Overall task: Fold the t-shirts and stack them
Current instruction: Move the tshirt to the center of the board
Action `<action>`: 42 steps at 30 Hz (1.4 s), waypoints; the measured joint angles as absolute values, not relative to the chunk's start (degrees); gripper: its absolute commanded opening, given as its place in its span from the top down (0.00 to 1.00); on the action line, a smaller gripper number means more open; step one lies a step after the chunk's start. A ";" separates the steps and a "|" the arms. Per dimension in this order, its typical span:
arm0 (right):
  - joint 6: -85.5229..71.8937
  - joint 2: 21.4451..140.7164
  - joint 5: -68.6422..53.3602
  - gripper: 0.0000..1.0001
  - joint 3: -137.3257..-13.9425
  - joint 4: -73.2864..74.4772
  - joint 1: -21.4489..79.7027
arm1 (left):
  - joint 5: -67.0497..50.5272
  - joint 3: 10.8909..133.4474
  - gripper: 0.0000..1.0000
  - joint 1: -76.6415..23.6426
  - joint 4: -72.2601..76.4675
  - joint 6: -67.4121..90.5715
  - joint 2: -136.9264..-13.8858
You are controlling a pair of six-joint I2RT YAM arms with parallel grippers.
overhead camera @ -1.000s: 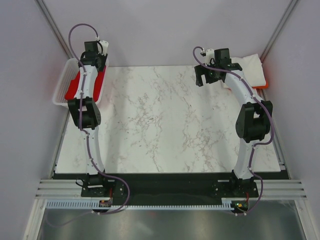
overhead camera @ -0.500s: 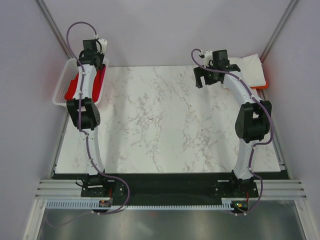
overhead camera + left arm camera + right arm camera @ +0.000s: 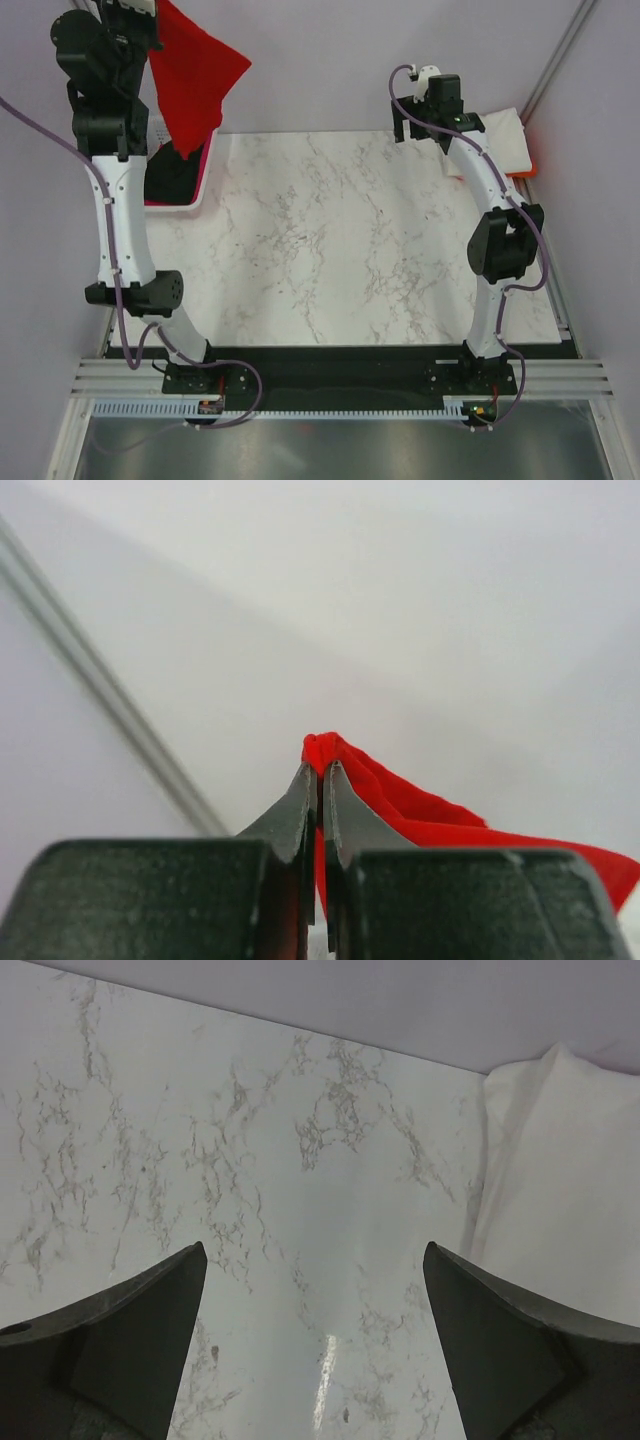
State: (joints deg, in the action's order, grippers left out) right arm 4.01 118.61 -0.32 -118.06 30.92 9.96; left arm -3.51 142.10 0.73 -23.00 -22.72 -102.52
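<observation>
Your left end effector [image 3: 320, 770] is clamped tight on a fold of the red t-shirt [image 3: 195, 75], which hangs high in the air above the basket [image 3: 200, 195] at the far left corner of the worktop [image 3: 330, 250]. Your right end effector [image 3: 315, 1260] stands wide over the worktop, just beside the folded white t-shirt [image 3: 560, 1180] at the far right

Your two arms wear slim white shells, left arm [image 3: 118, 215] and right arm [image 3: 478, 178], with bulky black joint housings [image 3: 505, 245] and thin purple cables [image 3: 40, 130] alongside. Black base plates [image 3: 195, 378] anchor both. The right pincer [image 3: 315, 1260] has dark grey wedge fingers [image 3: 130, 1330]; the left pincer [image 3: 320, 770] has thinner tips.
</observation>
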 measured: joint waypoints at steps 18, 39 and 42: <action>5.96 117.51 -5.76 0.10 -112.77 29.10 3.46 | -8.71 121.03 0.98 -23.49 -24.69 -20.08 -91.15; 38.92 103.35 -20.08 0.31 -81.58 26.74 23.66 | 5.93 86.41 0.54 -12.73 -25.06 -8.43 -96.97; 44.75 103.35 -19.86 0.34 -78.50 26.57 28.21 | 5.89 86.13 0.54 -13.28 -25.15 -8.47 -96.14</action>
State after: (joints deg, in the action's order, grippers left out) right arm 44.75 103.35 -19.86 -78.50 26.57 28.21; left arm 5.89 86.13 -13.28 -25.15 -8.47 -96.14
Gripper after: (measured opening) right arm 0.679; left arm 0.459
